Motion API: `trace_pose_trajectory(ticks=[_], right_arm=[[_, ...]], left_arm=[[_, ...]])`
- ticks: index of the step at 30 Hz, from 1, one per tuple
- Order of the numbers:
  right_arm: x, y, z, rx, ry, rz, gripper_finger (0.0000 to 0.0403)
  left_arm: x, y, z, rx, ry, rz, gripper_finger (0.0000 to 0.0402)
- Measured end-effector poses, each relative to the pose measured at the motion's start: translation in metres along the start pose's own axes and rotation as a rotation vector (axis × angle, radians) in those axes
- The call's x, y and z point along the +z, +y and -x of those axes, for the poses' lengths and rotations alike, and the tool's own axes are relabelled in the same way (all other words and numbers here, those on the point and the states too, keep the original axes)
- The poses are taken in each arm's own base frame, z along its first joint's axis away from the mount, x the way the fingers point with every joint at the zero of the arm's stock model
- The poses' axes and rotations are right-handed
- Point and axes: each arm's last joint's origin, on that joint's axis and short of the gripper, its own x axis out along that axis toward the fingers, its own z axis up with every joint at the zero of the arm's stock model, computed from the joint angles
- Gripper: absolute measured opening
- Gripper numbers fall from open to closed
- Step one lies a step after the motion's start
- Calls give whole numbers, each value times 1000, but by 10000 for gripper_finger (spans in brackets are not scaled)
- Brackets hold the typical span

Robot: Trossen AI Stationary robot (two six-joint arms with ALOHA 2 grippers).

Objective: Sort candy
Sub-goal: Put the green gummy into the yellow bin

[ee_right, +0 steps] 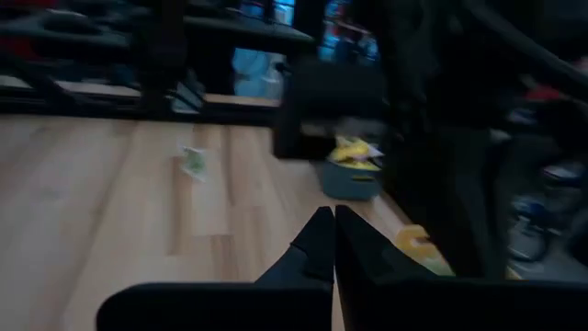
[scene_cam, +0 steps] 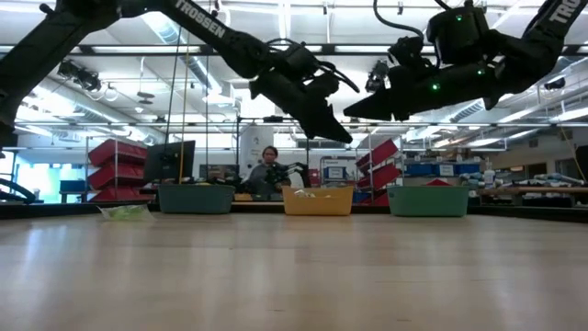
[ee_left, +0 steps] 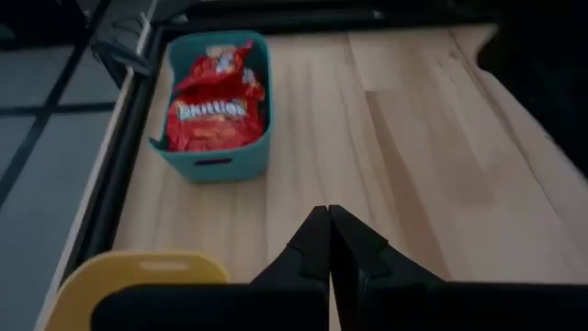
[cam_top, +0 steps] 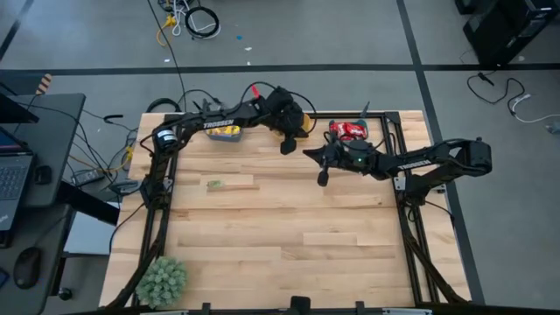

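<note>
One pale green candy packet [cam_top: 213, 184] [ee_right: 193, 162] lies flat on the table left of centre. Red packets [cam_top: 351, 130] [ee_left: 215, 108] fill the right teal bin [ee_left: 213, 164] at the far edge. Yellow packets [cam_top: 227, 133] [ee_right: 352, 153] sit in the left teal bin. A yellow-orange bin [cam_top: 303, 122] [ee_left: 138, 273] stands between them. My left gripper [cam_top: 288, 147] [ee_left: 329, 217] hovers shut and empty just in front of the yellow-orange bin. My right gripper [cam_top: 323, 178] [ee_right: 328, 219] hovers shut and empty above the table, in front of the red bin.
A fuzzy green ball-shaped plant [cam_top: 162, 280] stands at the near left corner. The three bins [scene_cam: 318, 199] line the far edge. A black frame [cam_top: 411, 219] rims the table. Bare wood spreads across the middle and near side. A person [scene_cam: 267, 173] sits beyond the far edge.
</note>
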Motion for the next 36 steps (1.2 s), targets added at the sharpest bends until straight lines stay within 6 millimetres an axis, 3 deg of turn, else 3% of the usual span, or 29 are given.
trace_pose_trajectory(ticks=[6,10,17,25,31,36], right_arm=[[-5,-1,6,41,-45,-7,0],[-14,-1,19,64,-126,-28,0],[-30,0,30,67,-96,-63,0],[-34,1,32,69,-81,-71,0],[-34,1,32,69,-81,-71,0],[-34,1,32,70,-79,-71,0]], left_arm=[[-13,-10,-6,7,-65,4,0],[-14,-19,7,28,-136,-19,0],[-30,-44,39,47,-118,-16,0],[-45,-86,92,67,61,15,0],[-51,-123,129,85,296,74,0],[-63,-149,149,87,513,160,0]])
